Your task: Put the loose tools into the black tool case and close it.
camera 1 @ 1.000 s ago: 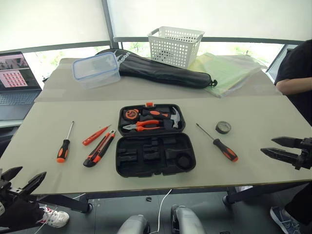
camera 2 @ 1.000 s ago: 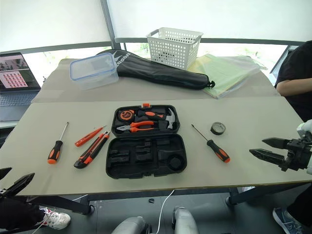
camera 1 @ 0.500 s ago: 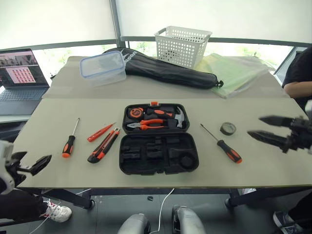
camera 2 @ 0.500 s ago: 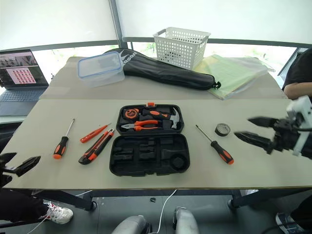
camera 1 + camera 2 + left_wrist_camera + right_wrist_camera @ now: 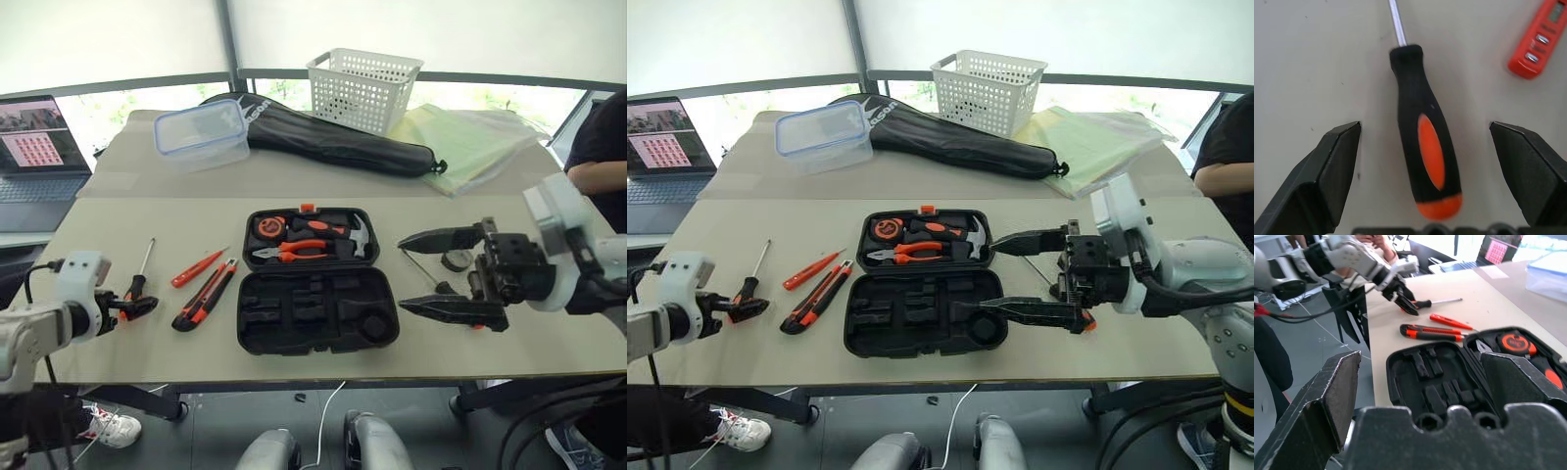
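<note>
Black fingers of the left gripper (image 5: pixel 1425 166) stand wide apart, straddling the handle of the leftmost screwdriver (image 5: pixel 1425 147) without touching it. The right gripper (image 5: pixel 431 272) is also fully spread and empty, hovering beside the open tool case (image 5: pixel 313 308) at table centre. A second earlier, both grippers hung at the table's outer edges; both have since moved inward.
</note>
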